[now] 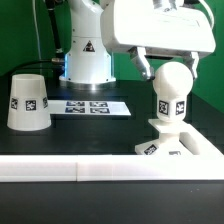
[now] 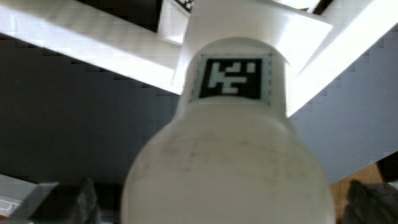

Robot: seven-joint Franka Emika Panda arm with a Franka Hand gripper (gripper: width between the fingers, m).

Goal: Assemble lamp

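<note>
In the exterior view, the bulb (image 1: 172, 98) stands upright on the square base (image 1: 180, 148) at the exterior view's right, so that joint looks made or nearly made. The shade (image 1: 28, 102) waits well apart on the surface (image 1: 110, 135), not yet fitted. The gripper (image 1: 170, 68) straddles the bulb's head.

In the wrist view, the smooth, white, tagged bulb (image 2: 217, 150) fills the frame. The fingers (image 2: 68, 200) flank it, but they do not clamp it.

I read the black table (image 1: 120, 130) as carrying the shade (image 1: 28, 103) at frame left, the marker board (image 1: 88, 106) at centre, the base (image 1: 178, 148) at lower right, and a white border bar (image 1: 110, 170) along the bottom.
</note>
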